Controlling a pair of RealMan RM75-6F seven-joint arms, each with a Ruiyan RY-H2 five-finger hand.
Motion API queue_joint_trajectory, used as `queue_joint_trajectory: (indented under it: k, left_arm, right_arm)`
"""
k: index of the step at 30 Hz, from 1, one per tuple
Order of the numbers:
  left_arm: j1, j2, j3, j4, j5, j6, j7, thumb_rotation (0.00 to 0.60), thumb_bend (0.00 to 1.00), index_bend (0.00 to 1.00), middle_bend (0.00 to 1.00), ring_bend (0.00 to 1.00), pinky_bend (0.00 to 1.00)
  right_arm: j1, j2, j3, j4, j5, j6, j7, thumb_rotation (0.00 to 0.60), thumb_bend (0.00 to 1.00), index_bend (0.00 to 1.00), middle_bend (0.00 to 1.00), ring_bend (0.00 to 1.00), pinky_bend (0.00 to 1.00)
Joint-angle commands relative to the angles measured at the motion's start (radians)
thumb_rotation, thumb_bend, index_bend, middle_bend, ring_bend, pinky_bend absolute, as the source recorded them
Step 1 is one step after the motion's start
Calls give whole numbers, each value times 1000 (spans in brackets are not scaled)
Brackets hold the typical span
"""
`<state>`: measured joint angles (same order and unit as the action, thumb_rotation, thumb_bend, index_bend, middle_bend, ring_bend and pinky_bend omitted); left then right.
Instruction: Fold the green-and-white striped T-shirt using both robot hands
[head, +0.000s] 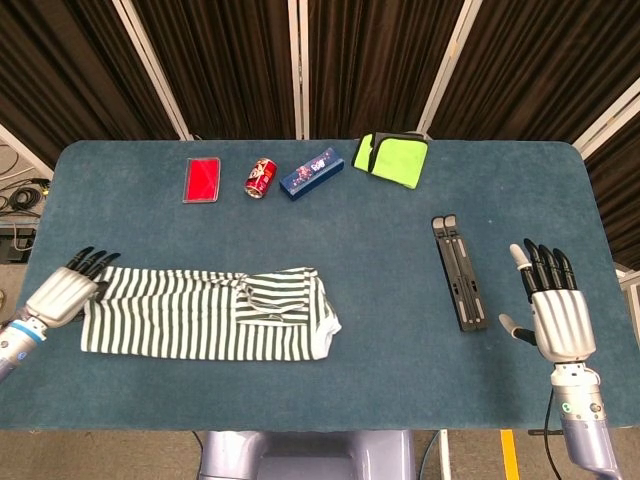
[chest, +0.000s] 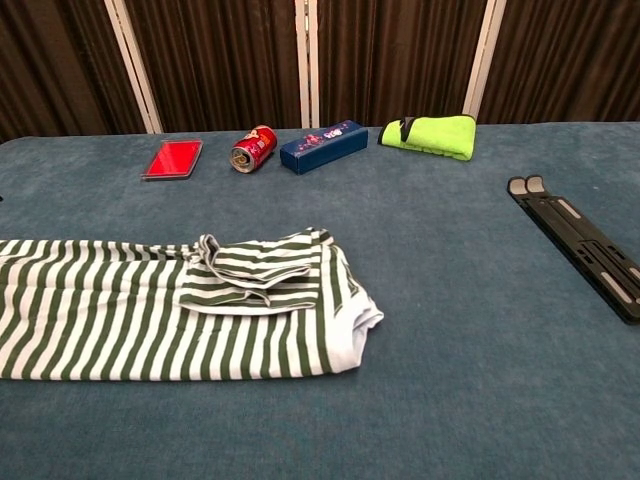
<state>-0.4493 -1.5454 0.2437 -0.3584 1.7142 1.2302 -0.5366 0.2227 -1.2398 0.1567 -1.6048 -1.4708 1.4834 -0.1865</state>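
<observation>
The green-and-white striped T-shirt (head: 205, 312) lies folded into a long band on the left half of the blue table (head: 400, 350). A sleeve is folded on top near its right end. My left hand (head: 65, 290) grips the shirt's left end near the table's left edge, fingers over the cloth. The chest view shows the shirt (chest: 150, 310) running off the left border, and that hand is out of that view. My right hand (head: 555, 315) is held level above the table's front right, fingers spread, holding nothing, far from the shirt.
A black folding stand (head: 459, 272) lies between the shirt and my right hand. Along the back edge sit a red flat case (head: 202, 179), a red can (head: 261, 178) on its side, a blue box (head: 312, 172) and a lime-green folded cloth (head: 392, 158).
</observation>
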Motion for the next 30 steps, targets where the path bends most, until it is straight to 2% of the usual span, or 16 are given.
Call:
queue_joint_trajectory:
  k: [1, 7, 13, 20, 30]
  left_arm:
    - [23, -4, -9, 35, -15, -22, -15, 600, 929, 833, 0, 0, 0]
    - [37, -16, -27, 80, -34, -39, -38, 600, 929, 833, 0, 0, 0]
    - [8, -37, -56, 61, -27, 88, -65, 600, 929, 833, 0, 0, 0]
    - [-71, -67, -93, -29, -13, 184, -44, 600, 927, 834, 0, 0, 0]
    - [-201, -118, -135, -186, 15, 181, 62, 600, 922, 833, 0, 0, 0]
  right_arm:
    - [0, 1, 0, -2, -1, 1, 0, 600, 0, 52, 0, 0, 0]
    - [-3, 3, -1, -8, -5, 5, -1, 600, 0, 52, 0, 0, 0]
    - [-3, 5, 1, -9, -1, 4, 3, 600, 0, 52, 0, 0, 0]
    - [-4, 9, 3, -11, 1, 5, 13, 600, 0, 52, 0, 0, 0]
    - [-6, 20, 12, -8, 13, 4, 41, 600, 0, 52, 0, 0, 0]
